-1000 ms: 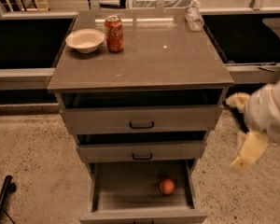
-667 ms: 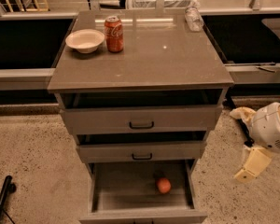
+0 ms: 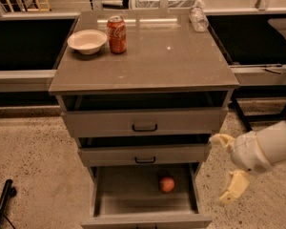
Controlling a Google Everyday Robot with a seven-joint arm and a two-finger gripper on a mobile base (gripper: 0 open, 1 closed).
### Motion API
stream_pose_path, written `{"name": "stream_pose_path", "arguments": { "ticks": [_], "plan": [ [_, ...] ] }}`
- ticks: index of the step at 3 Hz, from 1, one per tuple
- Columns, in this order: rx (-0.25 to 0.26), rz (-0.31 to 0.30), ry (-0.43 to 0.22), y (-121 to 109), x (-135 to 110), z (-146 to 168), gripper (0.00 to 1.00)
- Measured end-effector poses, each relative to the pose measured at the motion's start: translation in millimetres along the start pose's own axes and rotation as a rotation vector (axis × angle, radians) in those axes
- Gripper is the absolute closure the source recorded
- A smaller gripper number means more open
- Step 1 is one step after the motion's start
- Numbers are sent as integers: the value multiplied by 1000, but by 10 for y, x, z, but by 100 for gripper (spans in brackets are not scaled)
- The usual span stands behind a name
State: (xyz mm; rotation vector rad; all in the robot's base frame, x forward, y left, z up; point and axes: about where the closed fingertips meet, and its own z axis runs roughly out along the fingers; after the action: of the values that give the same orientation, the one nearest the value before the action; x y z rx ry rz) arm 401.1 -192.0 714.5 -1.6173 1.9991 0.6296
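One black rod (image 3: 2, 206) lies on the speckled floor at the far left. On the smooth, glossy grey-brown top of the single drawer cabinet (image 3: 157, 56) stands one round white bowl (image 3: 87, 40), shallow and matte. Just beside it on its right stands one red Coca-Cola can (image 3: 117, 34), an upright metal cylinder. The cabinet has three drawers, each with a flat grey front and a small dark bar handle. The top drawer (image 3: 144, 122) and the middle drawer (image 3: 144, 155) are each pulled out slightly, and the bottom drawer (image 3: 128, 194) is pulled well out, showing its bare grey floor. One apple (image 3: 167, 183), round and red-orange, lies in that bottom drawer, right of centre and toward the back. One clear plastic bottle (image 3: 198, 19) lies on its side at the far right corner of the top. At the right, beside the cabinet at the height of the lower two drawers, hangs the one gripper (image 3: 227, 166), a rounded white shell with two cream-coloured fingers (image 3: 233, 187). Its jaws are spread wide, grasping nothing and touching nothing. The upper finger is near the right end of the middle drawer's front, and the apple is the nearest loose thing.
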Motion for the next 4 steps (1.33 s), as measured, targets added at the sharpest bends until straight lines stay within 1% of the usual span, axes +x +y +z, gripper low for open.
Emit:
{"name": "stream_pose_path", "arguments": {
  "ticks": [1,2,3,4],
  "plan": [
    [-26,11,-137,-17,375,852,0],
    [-24,-46,-201,-226,581,1177,0],
    [-15,-66,-213,-305,584,1178,0],
    [-37,6,-196,-418,871,1517,0]
  ]
}}
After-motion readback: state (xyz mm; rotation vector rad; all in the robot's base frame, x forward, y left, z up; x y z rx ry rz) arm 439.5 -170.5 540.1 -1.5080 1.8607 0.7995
